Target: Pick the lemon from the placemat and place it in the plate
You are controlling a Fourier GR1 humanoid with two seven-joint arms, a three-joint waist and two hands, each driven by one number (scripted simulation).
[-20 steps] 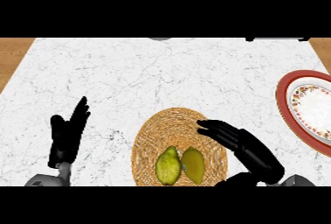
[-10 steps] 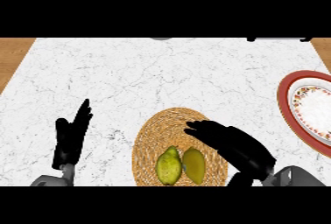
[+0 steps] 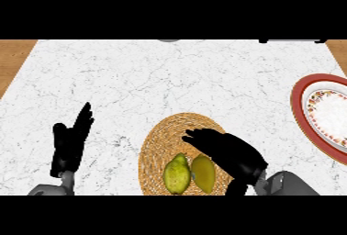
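Lying on placemat (image 3: pixel 159 142): two oval yellow-green fruits (image 3: pixel 176 174), touching (lemon among them, unsure which).
Placemat: round woven straw on marble tabletop (image 3: pixel 169 78).
Plate (image 3: pixel 313 114): red-rimmed, far right.
Right hand (image 3: pixel 234 153): fingers (image 3: pixel 196 136) relaxed, apart, empty, beside fruits.
Left hand (image 3: pixel 69 147): open, fingers straight.

The white marbled bench (image 3: pixel 169 78) carries a round woven placemat (image 3: pixel 157 148) near its front edge. A red-rimmed patterned plate (image 3: pixel 329 114) lies well apart at the right, cut by the view's edge.
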